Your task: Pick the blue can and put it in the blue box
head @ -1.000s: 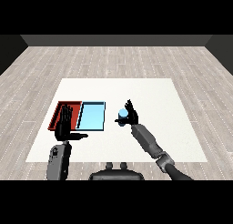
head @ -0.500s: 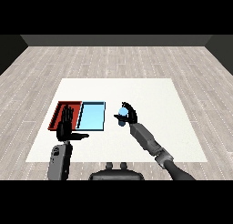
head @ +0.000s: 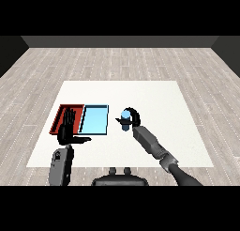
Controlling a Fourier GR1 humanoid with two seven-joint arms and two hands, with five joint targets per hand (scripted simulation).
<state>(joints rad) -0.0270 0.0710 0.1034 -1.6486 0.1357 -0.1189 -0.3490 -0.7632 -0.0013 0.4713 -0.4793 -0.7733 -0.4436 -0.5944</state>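
The right hand (head: pixel 133 116) has its fingers curled round the upright blue can (head: pixel 124 117), just right of the blue tray (head: pixel 94 119); the carry goes leftward; the left hand (head: pixel 67 130) hovers open-fingered.

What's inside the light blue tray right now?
Nothing shows inside the light blue tray. The blue can is beside it, in the right hand.
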